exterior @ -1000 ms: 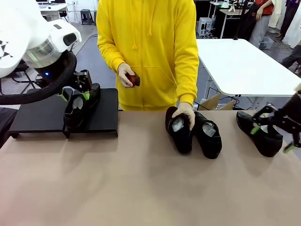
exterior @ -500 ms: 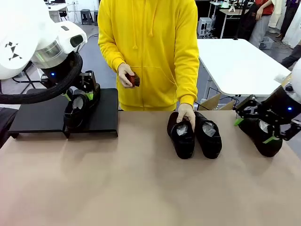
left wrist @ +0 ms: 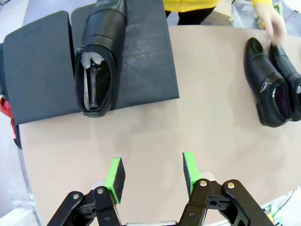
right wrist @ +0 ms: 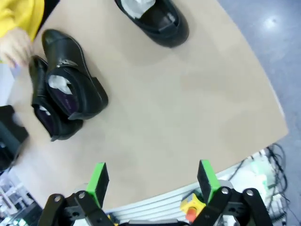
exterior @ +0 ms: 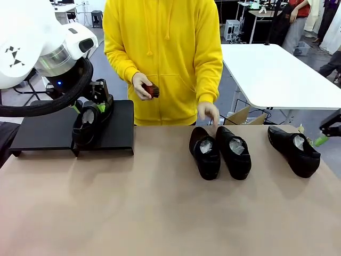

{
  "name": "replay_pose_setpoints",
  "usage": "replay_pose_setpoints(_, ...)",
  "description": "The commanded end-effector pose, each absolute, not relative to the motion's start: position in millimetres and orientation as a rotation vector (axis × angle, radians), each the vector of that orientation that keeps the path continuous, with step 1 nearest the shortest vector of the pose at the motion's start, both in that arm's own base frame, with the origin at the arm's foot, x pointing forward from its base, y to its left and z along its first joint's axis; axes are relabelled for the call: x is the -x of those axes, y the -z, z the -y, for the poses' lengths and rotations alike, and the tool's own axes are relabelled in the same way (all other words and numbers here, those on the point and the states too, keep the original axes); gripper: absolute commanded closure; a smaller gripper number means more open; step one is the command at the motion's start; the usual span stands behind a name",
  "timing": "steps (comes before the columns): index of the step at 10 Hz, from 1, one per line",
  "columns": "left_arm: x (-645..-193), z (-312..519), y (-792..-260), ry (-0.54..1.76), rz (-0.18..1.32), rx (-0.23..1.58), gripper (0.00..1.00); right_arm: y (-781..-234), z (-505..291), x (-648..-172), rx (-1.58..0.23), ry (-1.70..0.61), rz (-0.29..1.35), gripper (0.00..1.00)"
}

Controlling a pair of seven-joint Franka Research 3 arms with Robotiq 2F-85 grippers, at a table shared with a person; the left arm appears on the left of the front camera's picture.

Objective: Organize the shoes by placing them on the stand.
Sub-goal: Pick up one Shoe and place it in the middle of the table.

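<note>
We are counting one shoe [exterior: 85, 124] sitting on stand [exterior: 42, 130], left of frame. Three remaining on worktop [exterior: 160, 213]: pair [exterior: 206, 154] at centre, single shoe [exterior: 294, 149] at right. Left fingers [left wrist: 115, 173] and right fingers [right wrist: 99, 181] hanging open, empty.

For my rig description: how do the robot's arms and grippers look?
The left arm is white with small black triangle marks and a thick black cable. The left gripper and right gripper are black, each with two green-padded fingers.
</note>
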State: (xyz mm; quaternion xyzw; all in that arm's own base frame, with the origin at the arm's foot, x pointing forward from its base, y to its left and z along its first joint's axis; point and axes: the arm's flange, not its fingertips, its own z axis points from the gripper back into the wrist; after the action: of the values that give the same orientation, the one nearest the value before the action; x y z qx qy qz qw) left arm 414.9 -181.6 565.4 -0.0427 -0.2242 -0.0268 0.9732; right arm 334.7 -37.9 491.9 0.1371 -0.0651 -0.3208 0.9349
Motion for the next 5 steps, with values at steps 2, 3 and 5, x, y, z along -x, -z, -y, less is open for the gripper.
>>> replay_pose_setpoints(2,-415.8,181.0,-566.1,0.052,0.464,0.072,0.34,-488.8,8.3,-343.2,-0.281,0.633,0.135,0.00)
replay_pose_setpoints(3,-415.8,181.0,-566.1,0.052,0.464,0.072,0.34,-490.9,28.4,-336.4,-0.274,0.642,0.130,0.00)
replay_pose_setpoints(5,-415.8,181.0,-566.1,0.052,0.464,0.072,0.34,-512.2,51.0,-359.3,-0.111,0.576,0.158,0.00)
